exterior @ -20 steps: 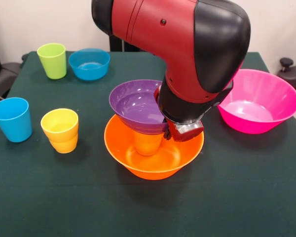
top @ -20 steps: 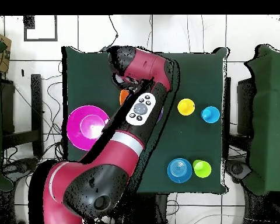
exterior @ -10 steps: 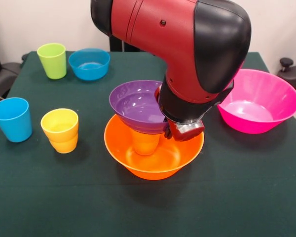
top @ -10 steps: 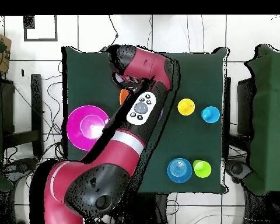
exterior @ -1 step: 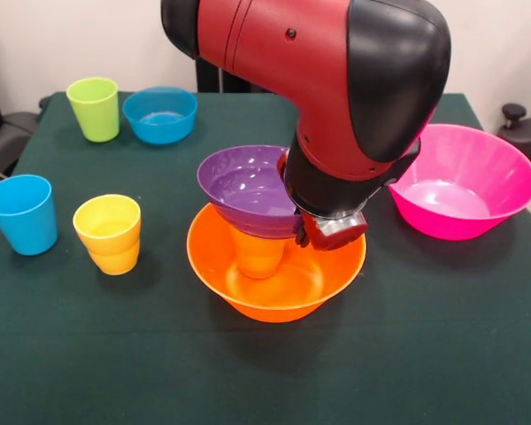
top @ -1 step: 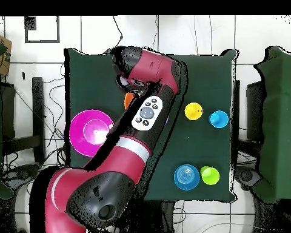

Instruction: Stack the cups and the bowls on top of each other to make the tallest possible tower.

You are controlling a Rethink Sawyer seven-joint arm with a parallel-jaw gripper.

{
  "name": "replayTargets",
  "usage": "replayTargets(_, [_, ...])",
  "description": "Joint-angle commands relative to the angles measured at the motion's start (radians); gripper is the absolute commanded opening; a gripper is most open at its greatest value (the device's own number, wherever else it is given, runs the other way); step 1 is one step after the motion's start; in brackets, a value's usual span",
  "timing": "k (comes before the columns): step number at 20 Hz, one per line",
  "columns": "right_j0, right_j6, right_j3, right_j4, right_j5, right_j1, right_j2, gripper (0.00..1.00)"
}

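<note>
Gripper [exterior @ -1 step: 323,232] is closed, and the big red and black arm [exterior @ -1 step: 336,80] partly covers it; only a metal and red part shows at the right rim of the purple bowl [exterior @ -1 step: 245,188], touching or very close to it. This purple bowl sits on the small orange cup [exterior @ -1 step: 257,254], and the cup stands inside the wide orange bowl [exterior @ -1 step: 274,285]; together they make the tower in the middle of the table.

Dark green cloth [exterior @ -1 step: 398,354] covers the table, and it looks flat and matte. At the right side the wide pink bowl [exterior @ -1 step: 465,181] stands upright, well apart from the tower. At the left the yellow cup [exterior @ -1 step: 108,234] and the blue cup [exterior @ -1 step: 21,213] stand near each other, both with the opening up. Farther back the lime green cup [exterior @ -1 step: 94,108] stands just beside the small blue bowl [exterior @ -1 step: 161,114].

Behind the table is a pale wall [exterior @ -1 step: 80,40]. From the overhead view the floor [top @ -1 step: 257,36] is white tiles with dark lines, and thin black cables [top @ -1 step: 51,103] lie on it beside the table. Another green-covered surface [top @ -1 step: 281,121] shows at one edge.
</note>
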Motion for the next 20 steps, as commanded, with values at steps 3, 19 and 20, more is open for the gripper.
replayTargets(3, [0.002, -0.042, 0.118, -0.086, -0.143, -0.002, 0.155, 0.0])
replayTargets(19, [-0.049, -0.135, 0.241, -0.119, -0.275, -0.044, 0.201, 0.0])
replayTargets(20, [-0.054, -0.138, 0.244, -0.123, -0.279, -0.046, 0.204, 0.0])
